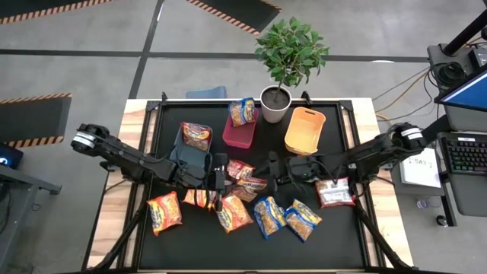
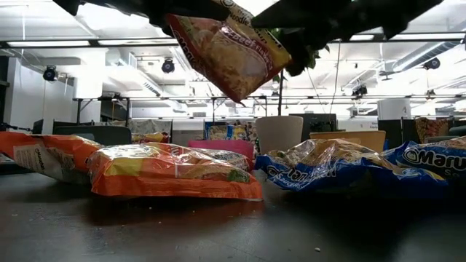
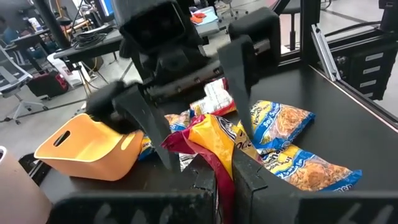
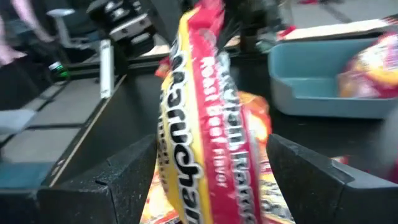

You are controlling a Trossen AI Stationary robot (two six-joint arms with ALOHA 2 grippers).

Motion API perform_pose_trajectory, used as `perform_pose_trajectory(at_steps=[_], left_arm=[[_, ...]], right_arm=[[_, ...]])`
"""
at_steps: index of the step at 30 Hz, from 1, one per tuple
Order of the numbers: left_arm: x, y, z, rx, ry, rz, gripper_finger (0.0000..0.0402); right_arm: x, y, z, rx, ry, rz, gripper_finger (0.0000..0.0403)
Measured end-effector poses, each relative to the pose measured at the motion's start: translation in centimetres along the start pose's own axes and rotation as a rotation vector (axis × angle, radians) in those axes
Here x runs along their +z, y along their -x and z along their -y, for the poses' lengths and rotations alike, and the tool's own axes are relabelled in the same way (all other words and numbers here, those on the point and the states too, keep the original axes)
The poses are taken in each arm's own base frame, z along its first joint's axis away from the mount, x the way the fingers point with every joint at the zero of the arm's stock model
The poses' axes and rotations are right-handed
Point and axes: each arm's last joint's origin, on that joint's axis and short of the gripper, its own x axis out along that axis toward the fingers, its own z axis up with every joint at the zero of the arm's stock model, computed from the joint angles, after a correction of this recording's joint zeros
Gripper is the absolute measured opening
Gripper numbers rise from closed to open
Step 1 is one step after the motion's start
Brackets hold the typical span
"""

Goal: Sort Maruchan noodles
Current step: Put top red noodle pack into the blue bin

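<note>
1. Centrally, the left gripper (image 1: 221,173) is clamped tight on a red-and-yellow crinkly plastic ramen packet (image 1: 242,170), lifted clear of the black table mat (image 1: 190,243); in the low view the same packet (image 2: 227,51) hangs in the air above the pile.
2. Facing it from the right, the right gripper (image 1: 272,169) stands with its fingers spread wide, one on each side of that packet (image 4: 208,124); whether they touch it I cannot tell.
3. At the far side, a teal plastic bin (image 1: 190,156) lies left and holds one red-and-yellow packet (image 1: 196,135).
4. Just right of it, a maroon plastic bin (image 1: 239,135) carries a blue-and-yellow packet (image 1: 243,111) on its far rim.
5. Farther right, an orange plastic bin (image 1: 304,131) shows no packet inside.
6. Between the maroon and orange bins, at the far edge, stands a white pot with a green leafy plant (image 1: 277,103).
7. Near the front, loose packets lie on the mat: an orange-yellow one (image 1: 164,213) at left, another orange-yellow one (image 1: 234,213) in the middle, two blue-and-yellow ones (image 1: 268,216) right of that.
8. Apart to the right, a red-and-white packet (image 1: 335,192) lies beneath the right arm.
</note>
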Motion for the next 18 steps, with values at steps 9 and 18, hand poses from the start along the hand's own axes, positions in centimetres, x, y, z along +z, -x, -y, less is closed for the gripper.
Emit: perform_pose_trajectory(at_steps=[9, 18], left_arm=[[0.0, 0.0, 0.0, 0.005, 0.007, 0.0, 0.0], [0.5, 0.6, -0.3, 0.007, 0.041, -0.002, 0.0024]], right_arm=[[-0.1, -2.1, 0.6, 0.07, -0.01, -0.041, 0.0226], [0.4, -2.0, 0.5, 0.097, -0.022, -0.031, 0.0139]])
